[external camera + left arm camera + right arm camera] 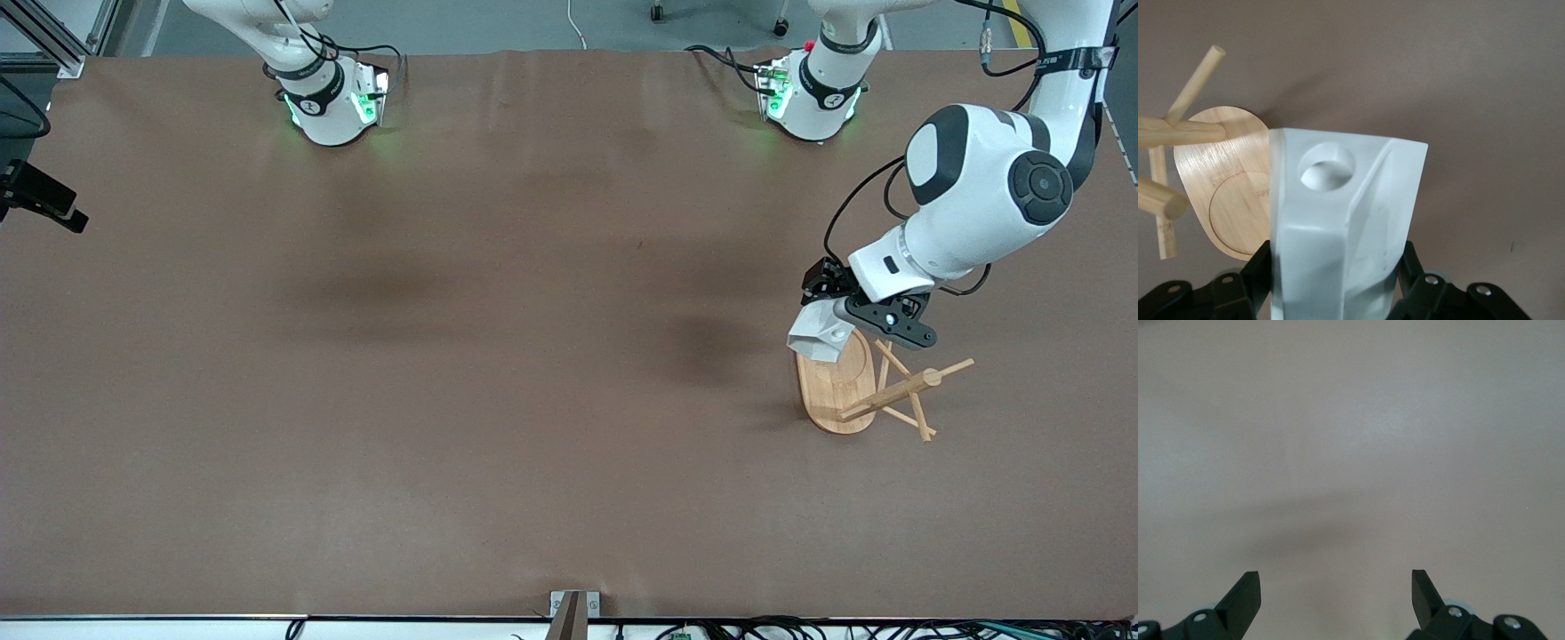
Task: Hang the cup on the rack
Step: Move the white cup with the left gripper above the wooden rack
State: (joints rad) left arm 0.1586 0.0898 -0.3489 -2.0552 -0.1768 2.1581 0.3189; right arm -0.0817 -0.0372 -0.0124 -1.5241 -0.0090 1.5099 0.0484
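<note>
The rack (858, 391) stands on the table (444, 400) toward the left arm's end. Over the rack's base hangs the cup (820, 333), clamped in the left gripper (840, 316), just beside the rack's pegs.

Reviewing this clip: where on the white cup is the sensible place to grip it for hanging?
By its faceted body, as the left gripper does now: fingers on two opposite flat sides of the cup. That leaves the round hole in its handle part free, facing the rack pegs.

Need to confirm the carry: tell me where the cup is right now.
The cup is off the table, clamped in the left gripper over the rack base, toward the left arm's end of the table.
</note>
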